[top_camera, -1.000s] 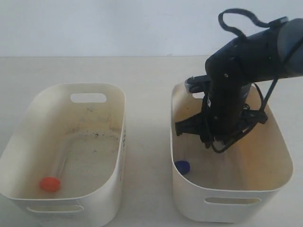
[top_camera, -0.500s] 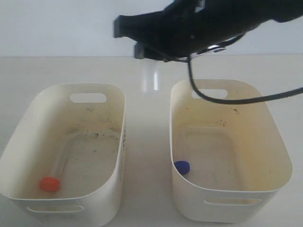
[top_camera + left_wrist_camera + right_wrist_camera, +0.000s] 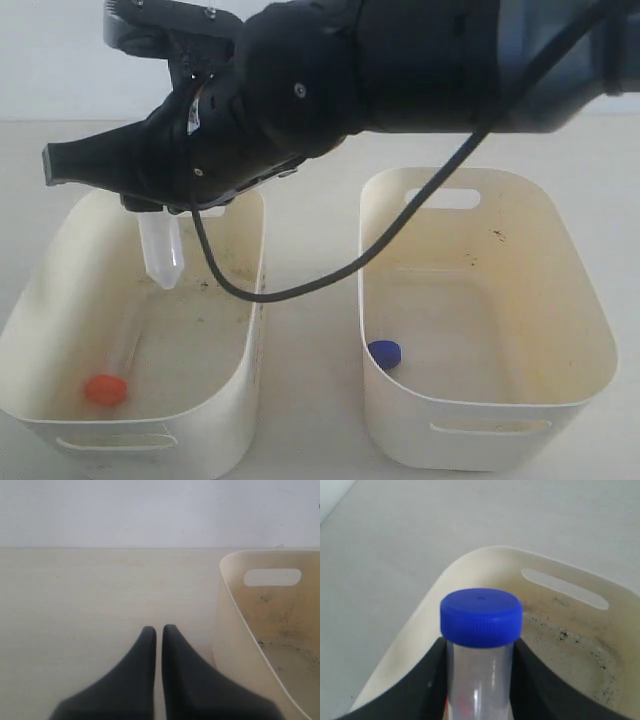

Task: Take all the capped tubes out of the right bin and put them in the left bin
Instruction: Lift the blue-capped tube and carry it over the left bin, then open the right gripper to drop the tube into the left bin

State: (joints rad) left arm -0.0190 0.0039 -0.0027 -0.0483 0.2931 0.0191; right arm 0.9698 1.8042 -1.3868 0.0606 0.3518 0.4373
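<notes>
My right gripper has reached across and hangs over the back of the left bin. It is shut on a clear capped tube that points tip-down above the speckled floor. In the right wrist view the tube's blue cap sticks out between the black fingers, with the left bin's rim below. An orange-capped tube lies in the left bin's front corner. A blue-capped tube lies against the right bin's left wall. My left gripper is shut on nothing, above bare table beside the left bin.
Both bins stand side by side on a pale beige table with a narrow gap between them. The black right arm and its cable stretch across above the gap and the left bin's back half. A white wall runs behind.
The right arm rose out of the right bin with the tube, swung left across the gap, and now holds the tube over the left bin.
</notes>
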